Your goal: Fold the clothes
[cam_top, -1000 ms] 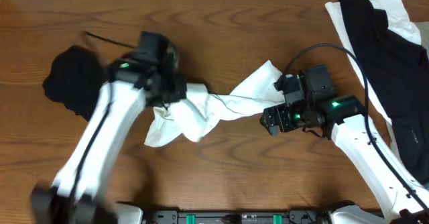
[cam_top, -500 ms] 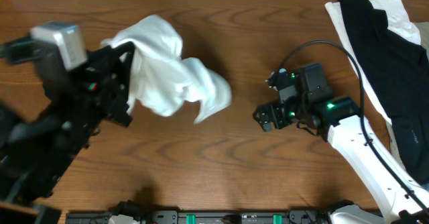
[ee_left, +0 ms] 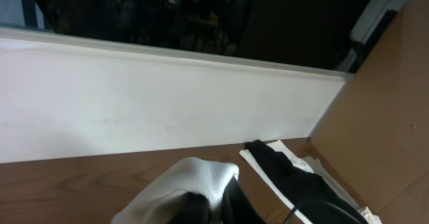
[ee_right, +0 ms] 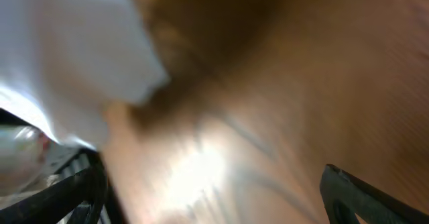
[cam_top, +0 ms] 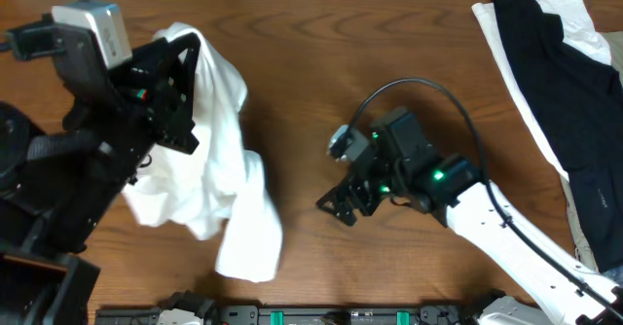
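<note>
Overhead view of a wooden table [cam_top: 321,72] with two robot arms. The left gripper [cam_top: 187,45] is clamped shut on a bunched part of a white T-shirt [cam_top: 209,179] and holds it raised at the far left. The right gripper [cam_top: 336,203] has its jaws spread fully and holds nothing; it hovers over bare wood near the middle, just right of the cloth.

The shirt hangs as one crumpled column. Its long axis runs from the pinched end at the far left toward the near edge, and its loose lower end drifts slightly right. Whether that end touches the table cannot be told. No print shows.

The step looks like opening the shirt out for folding. To do it well, the right gripper probably needs to catch a free edge low on the cloth, well away from the left grip, so both arms can pull it flat without twists.

A black garment [cam_top: 545,62] lies over a white garment [cam_top: 492,23] at the far right.
</note>
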You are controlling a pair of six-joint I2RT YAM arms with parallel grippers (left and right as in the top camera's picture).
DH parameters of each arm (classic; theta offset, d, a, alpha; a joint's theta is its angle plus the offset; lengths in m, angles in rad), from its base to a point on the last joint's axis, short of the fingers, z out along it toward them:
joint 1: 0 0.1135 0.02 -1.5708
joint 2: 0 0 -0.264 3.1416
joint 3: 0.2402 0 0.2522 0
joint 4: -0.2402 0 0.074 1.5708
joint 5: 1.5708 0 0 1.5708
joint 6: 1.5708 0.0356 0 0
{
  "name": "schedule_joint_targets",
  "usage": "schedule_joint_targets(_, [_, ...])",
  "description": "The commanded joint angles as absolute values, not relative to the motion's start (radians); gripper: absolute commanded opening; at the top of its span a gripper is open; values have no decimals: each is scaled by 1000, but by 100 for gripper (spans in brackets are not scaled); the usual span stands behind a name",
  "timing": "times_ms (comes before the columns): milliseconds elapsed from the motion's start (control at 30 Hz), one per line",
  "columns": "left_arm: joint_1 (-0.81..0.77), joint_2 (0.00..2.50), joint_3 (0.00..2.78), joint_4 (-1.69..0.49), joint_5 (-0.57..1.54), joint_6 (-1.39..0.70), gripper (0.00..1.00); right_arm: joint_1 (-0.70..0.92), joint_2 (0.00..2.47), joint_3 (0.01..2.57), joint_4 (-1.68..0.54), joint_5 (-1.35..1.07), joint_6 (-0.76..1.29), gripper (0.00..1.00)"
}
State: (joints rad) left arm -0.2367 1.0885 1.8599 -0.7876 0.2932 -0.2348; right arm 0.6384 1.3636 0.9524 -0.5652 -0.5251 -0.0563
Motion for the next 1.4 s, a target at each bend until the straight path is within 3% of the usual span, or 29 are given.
schedule_joint_targets(0, [-232,1090,1872,-771,306,-213,6,694,1366,953,-533,-641,-76,99])
schedule_joint_targets(167, [-233,1097,1872,-773,296,-169,6,741,1366,953,-477,-606,-44,98])
schedule_joint_targets(200, [-233,1095,1872,-773,296,-169,6,742,1366,953,-455,-554,-5,91])
schedule_joint_targets(267, [-233,1090,1872,-773,296,-169,6,742,1366,953,-426,-434,64,60])
schedule_joint_targets(300, [-233,1085,1872,-773,296,-169,6,740,1366,953,-418,-305,122,29])
schedule_joint_targets(333, [-232,1079,1872,-773,295,-168,6,738,1366,953,-420,-176,181,11])
schedule_joint_targets(367, [-232,1073,1872,-773,295,-168,6,731,1366,953,-436,9,267,9])
schedule_joint_targets(400, [-232,1067,1872,-773,294,-159,6,723,1366,953,-458,176,354,15])
schedule_joint_targets(467, [-232,1051,1872,-777,256,-131,6,687,1362,953,-492,417,531,65])
schedule_joint_targets(500, [-232,1040,1872,-784,197,-131,6,662,1357,953,-486,422,533,73])
schedule_joint_targets(600, [-232,1016,1872,-811,54,-126,6,567,1343,954,-472,308,432,73])
schedule_joint_targets(667, [-232,1006,1872,-822,18,-123,6,493,1342,953,-482,223,433,79])
schedule_joint_targets(733, [-233,1005,1872,-823,14,-124,6,425,1342,953,-482,88,432,79])
schedule_joint_targets(933, [-233,1057,1869,-829,72,-134,6,384,1342,953,-368,-701,193,77])
schedule_joint_targets(1000, [-233,1092,1869,-829,71,-131,6,422,1341,954,-350,-849,130,79])
schedule_joint_targets(1133, [-233,1132,1869,-833,71,-131,5,511,1341,953,-361,-851,88,80])
schedule_joint_targets(1367, [-232,1136,1870,-774,70,-131,6,682,1349,953,-440,-612,46,83])
